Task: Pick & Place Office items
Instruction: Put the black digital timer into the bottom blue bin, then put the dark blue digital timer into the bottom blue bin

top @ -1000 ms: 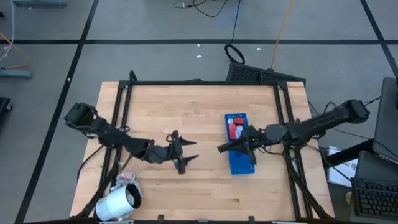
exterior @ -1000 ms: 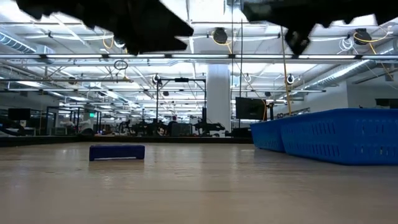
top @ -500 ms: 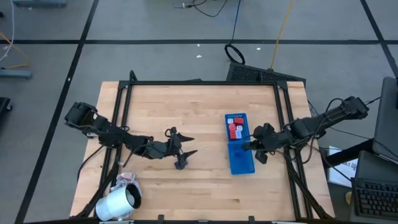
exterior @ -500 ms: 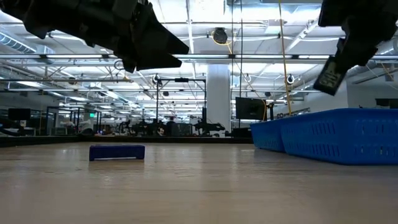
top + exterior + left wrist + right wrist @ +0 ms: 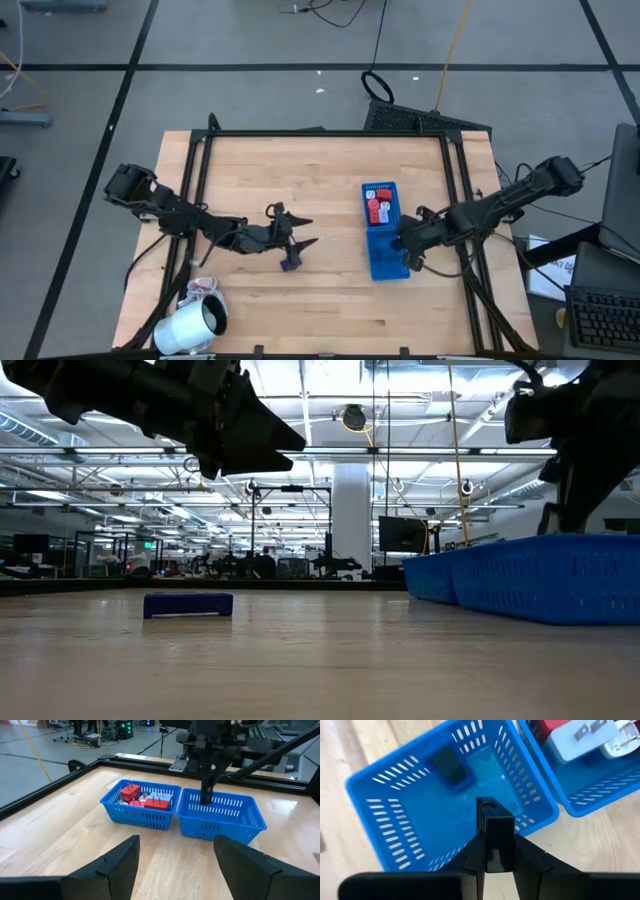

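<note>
Closest to the front edge, off my left side, a big white roll [image 5: 190, 326] lies on the wooden tabletop [image 5: 320, 180]. Farther in, a tiny dark blue rectangular block [image 5: 286, 265] lies flat on the wood by itself, well apart from the two blue plastic baskets.

My left pincer [image 5: 298, 250] hovers well above and beside that dark blue block without touching it. Its fingers [image 5: 117, 865] are spread wide with nothing between them, and they point across the tabletop toward the baskets.

On the other side, my right pincer [image 5: 412, 260] hangs over the nearer basket, tilted down toward it. Its fingers are closed narrow on a small black rectangular block [image 5: 492, 822], which stands upright between the tips above the basket floor. I cannot tell whether the block touches that floor. A flat dark piece [image 5: 451, 766] already lies inside the same basket, near its far wall.

The farther basket holds the other office items. There is a red block [image 5: 131, 792] and a second red block [image 5: 156, 804], with white plug-like pieces [image 5: 580, 740] packed among them.
</note>
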Motion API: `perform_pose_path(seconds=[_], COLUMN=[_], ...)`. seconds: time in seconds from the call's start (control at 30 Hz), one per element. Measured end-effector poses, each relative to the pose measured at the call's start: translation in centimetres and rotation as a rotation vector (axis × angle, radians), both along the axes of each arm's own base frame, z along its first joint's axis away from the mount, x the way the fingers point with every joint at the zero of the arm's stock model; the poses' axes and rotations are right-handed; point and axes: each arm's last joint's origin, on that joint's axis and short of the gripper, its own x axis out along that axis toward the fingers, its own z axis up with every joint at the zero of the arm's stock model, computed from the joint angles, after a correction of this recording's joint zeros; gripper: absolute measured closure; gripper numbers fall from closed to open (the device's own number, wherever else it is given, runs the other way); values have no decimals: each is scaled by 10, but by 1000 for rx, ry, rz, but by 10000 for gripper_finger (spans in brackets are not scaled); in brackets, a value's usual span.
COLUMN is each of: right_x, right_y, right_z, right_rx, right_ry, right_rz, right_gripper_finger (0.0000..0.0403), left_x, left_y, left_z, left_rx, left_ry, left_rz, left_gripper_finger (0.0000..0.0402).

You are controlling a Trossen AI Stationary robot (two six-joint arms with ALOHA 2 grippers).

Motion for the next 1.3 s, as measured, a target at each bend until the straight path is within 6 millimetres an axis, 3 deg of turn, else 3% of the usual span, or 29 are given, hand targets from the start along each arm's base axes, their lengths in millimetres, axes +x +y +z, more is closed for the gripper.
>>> perform_pose_path(seconds=[0.37, 0.73, 1.03, 1.3], right_x=[8, 12, 26, 46], right_y=[3, 6, 11, 19], right_z=[-16, -18, -12, 3], right_rx=[-31, -4, 32, 53], right_ry=[90, 71, -84, -348], right_rz=[0, 8, 61, 178], right_gripper_finger=[342, 290, 269, 273], left_x=[0, 0, 0, 0], left_y=[0, 0, 0, 0], left_z=[0, 0, 0, 0], left_rx=[-5, -37, -55, -61], left_ry=[-1, -8, -12, -13], left_rz=[1, 8, 12, 14], left_gripper_finger=[140, 153, 133, 147])
